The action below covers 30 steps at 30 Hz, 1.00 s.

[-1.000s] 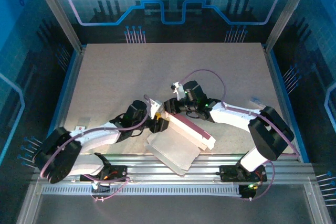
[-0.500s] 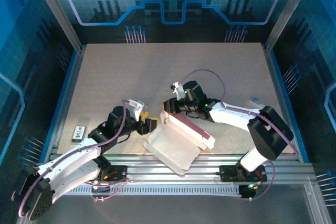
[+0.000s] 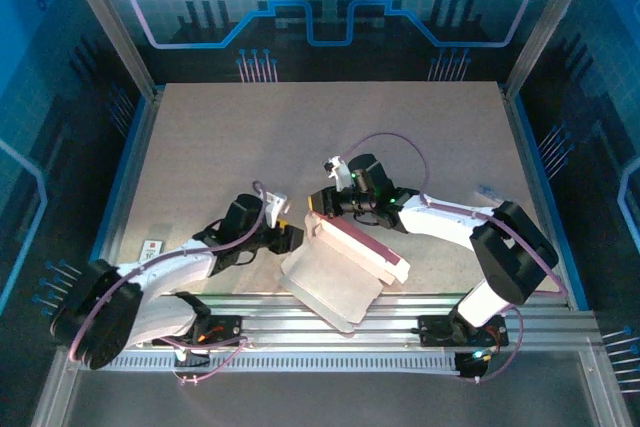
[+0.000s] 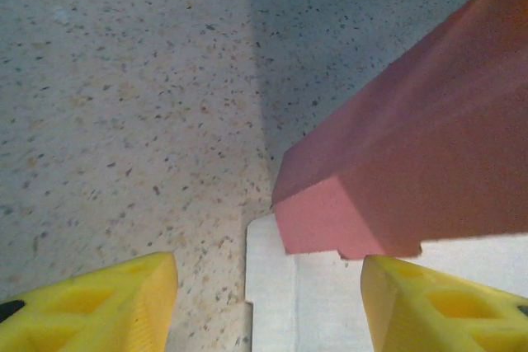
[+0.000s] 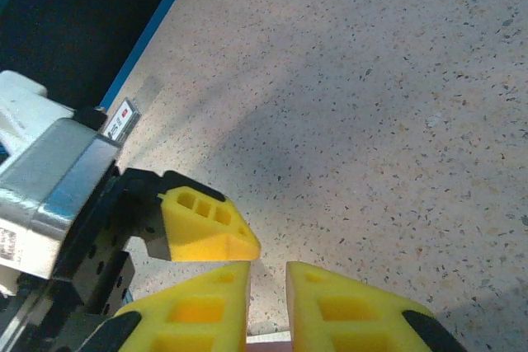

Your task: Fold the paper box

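Pink-and-whitish paper box (image 3: 335, 282) lies at the near edge of the tabletop (image 3: 300, 127), about mid-width. The whitish face is up and mostly flat, and its near corner laps past the edge over the metal rail (image 3: 520, 322). One pink panel (image 3: 360, 244) stands raised off the flat part, running from far-left to near-right.

Right pincer (image 3: 318, 204) is on the far-left end of that panel. Its fingers (image 5: 355, 311) are almost together, with a narrow gap and a sliver of pink showing in it, so it reads as pinching the panel edge.

Left pincer (image 3: 290, 237) is low over the tabletop, just left of the box. It is spread wide and holds nothing. In its wrist view the panel's end corner (image 4: 330, 212) and the whitish face (image 4: 330, 302) sit ahead between the two fingers (image 4: 91, 302); can't tell if anything is touching.

Small grey card (image 3: 152, 247) with a red mark lies by the left edge, well apart from the box.
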Available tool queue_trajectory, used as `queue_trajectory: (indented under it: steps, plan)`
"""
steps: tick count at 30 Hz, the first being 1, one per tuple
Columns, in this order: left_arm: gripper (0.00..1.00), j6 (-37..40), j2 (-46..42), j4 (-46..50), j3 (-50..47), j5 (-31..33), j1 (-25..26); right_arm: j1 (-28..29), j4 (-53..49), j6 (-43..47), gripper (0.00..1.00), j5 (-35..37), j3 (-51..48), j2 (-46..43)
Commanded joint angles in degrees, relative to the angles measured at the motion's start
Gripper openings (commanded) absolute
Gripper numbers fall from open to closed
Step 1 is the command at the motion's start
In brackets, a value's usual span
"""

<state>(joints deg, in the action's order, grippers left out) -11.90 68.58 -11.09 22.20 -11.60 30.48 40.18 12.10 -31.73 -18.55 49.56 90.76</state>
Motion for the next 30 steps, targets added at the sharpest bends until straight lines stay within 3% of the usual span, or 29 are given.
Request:
queue_trajectory:
  steps: [1, 12, 30]
  plan:
    - [0.62, 1.06, 1.88, -7.78, 1.53, -3.24, -0.4, 0.33, -6.05, 0.44, 0.18, -0.35, -1.19, 1.08]
    - [0.63, 4.3, 8.23, -12.69, 4.06, -7.3, 0.35, -0.28, -5.85, -0.36, 0.16, -3.64, 0.18, 3.17]
    - [0.39, 2.41, 12.98, -14.2, 7.63, 0.77, 5.11, -2.08, -4.56, -1.72, 0.14, -6.24, -1.12, 3.19]
